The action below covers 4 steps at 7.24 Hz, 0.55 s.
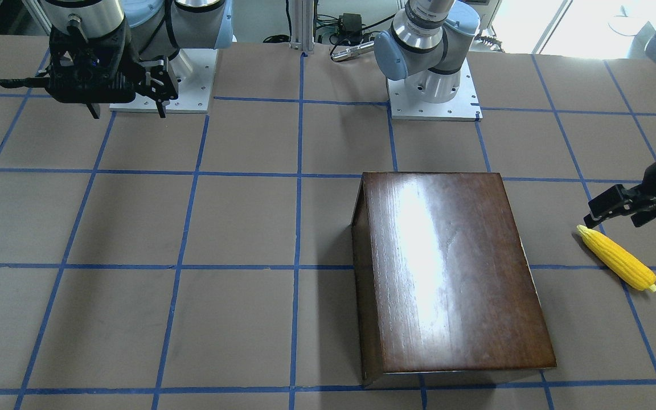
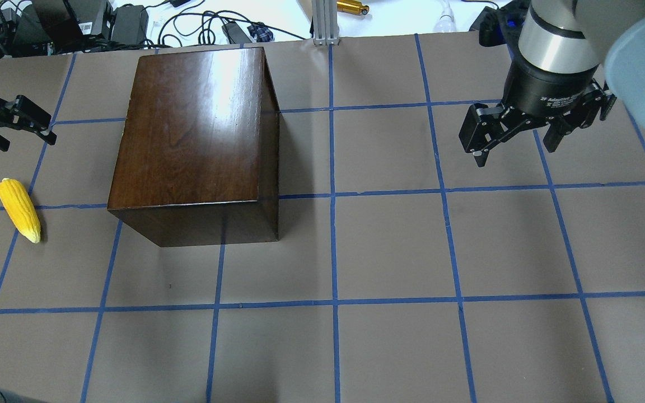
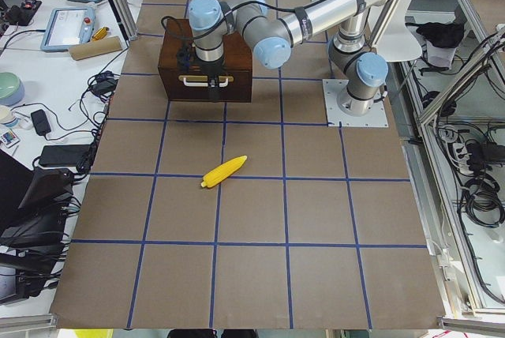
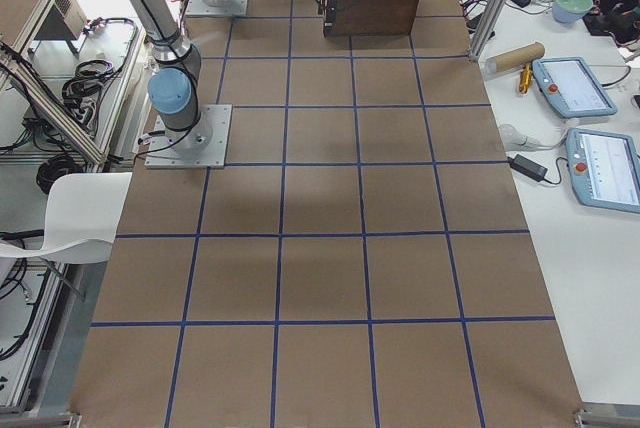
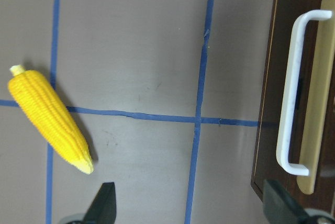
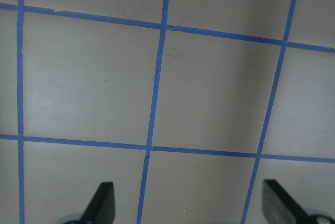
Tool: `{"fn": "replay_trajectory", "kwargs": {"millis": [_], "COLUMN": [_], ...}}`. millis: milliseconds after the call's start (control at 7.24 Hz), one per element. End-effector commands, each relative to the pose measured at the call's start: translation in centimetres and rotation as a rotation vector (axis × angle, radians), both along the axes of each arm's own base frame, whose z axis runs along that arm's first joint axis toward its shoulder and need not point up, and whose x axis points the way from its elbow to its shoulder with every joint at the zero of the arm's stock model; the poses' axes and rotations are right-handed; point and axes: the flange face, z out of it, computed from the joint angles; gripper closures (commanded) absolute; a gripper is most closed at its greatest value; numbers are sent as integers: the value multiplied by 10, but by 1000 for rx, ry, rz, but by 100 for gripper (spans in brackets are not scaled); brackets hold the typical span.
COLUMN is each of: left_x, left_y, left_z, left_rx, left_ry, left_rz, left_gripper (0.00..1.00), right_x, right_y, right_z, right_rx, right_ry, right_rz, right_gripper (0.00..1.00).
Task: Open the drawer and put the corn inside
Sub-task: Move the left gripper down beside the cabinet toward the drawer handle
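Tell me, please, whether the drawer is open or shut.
Shut. In the left wrist view the drawer front and its handle sit flush with the box, no tray pulled out; the corn lies outside.

Glossy wooden box (image 2: 188,129), bumpy plastic corn (image 2: 18,209), matt table (image 2: 389,246).

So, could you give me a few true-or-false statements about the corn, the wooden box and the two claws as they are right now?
The corn lies on the table beside the box. True.
The drawer is pulled open. False: it is shut, flush with the box front.
The left claw grips the corn. False: it is open and empty, apart from the corn.
The right claw is open over bare table. True.
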Motion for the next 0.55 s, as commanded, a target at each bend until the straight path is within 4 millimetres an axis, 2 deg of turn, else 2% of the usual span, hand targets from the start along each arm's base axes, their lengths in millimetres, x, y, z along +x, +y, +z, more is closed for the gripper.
{"fn": "replay_trajectory", "kwargs": {"millis": [0, 276, 414], "left_x": [21, 13, 3], "left_y": [-10, -16, -21], "left_z": [-42, -58, -57], "left_rx": [3, -37, -92], "left_ry": [98, 210, 309], "left_rz": [-94, -81, -43], "left_gripper": [0, 0, 0], "right_x": [0, 0, 0], "right_y": [0, 0, 0], "right_z": [0, 0, 0], "right_rx": [0, 0, 0], "right_ry": [-1, -1, 1], "right_rz": [0, 0, 0], "right_gripper": [0, 0, 0]}}
